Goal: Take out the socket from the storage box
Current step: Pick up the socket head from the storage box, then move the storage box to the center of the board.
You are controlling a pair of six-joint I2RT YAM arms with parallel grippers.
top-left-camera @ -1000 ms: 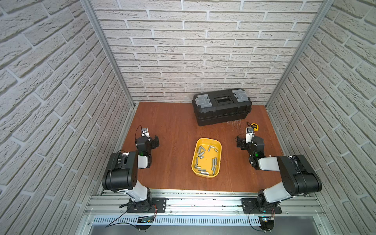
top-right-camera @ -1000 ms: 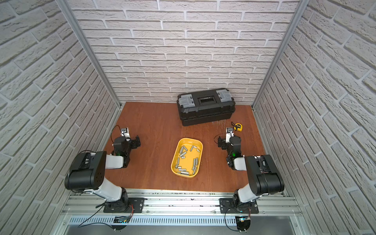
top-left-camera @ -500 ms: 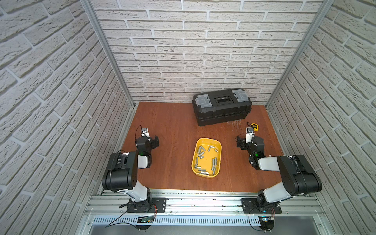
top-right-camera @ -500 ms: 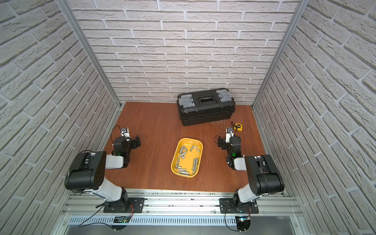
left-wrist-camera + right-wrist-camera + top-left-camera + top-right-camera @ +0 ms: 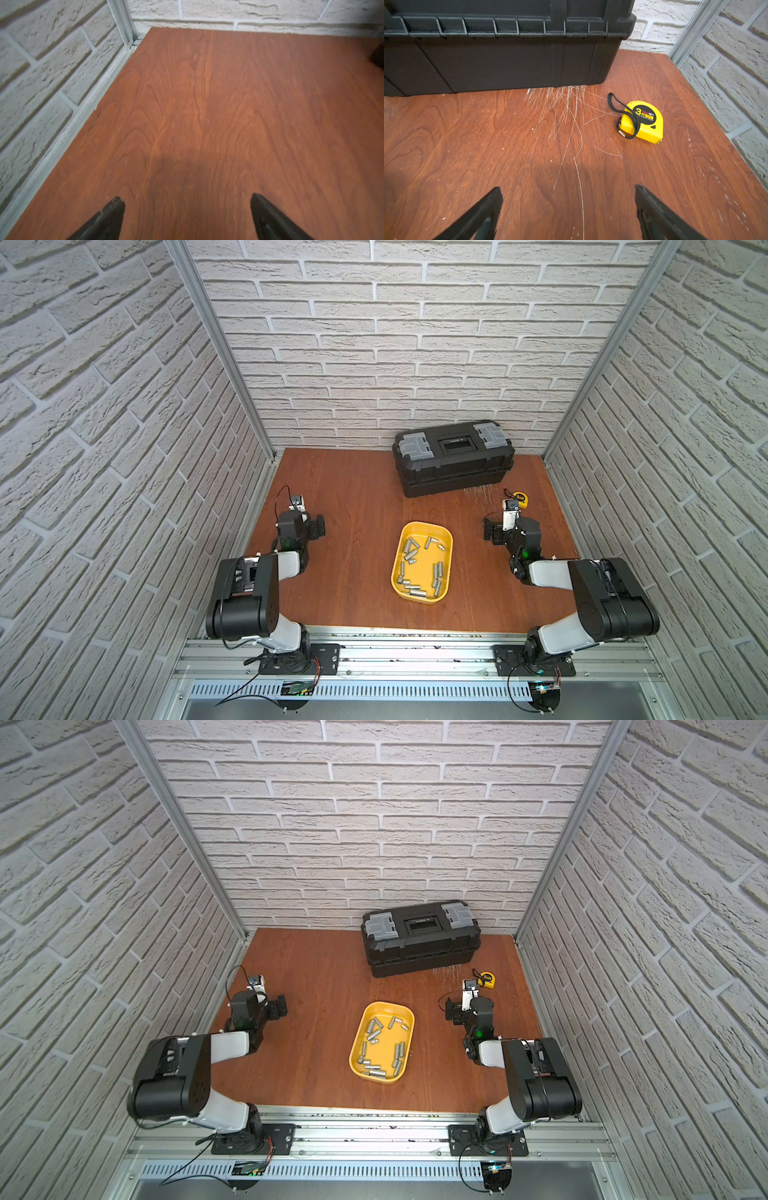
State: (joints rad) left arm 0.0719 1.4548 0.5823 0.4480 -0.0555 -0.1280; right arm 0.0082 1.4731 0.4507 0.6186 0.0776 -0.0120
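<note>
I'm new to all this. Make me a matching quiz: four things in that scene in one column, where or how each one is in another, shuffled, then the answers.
Things
1. storage box
2. toolbox
3. tape measure
4. left gripper

Place or state
A. closed, against the back wall
B. open, above bare table
C. mid-table, with sockets lying inside
D. on the table, close to the toolbox's corner

Pairs: 1-C, 2-A, 3-D, 4-B
</note>
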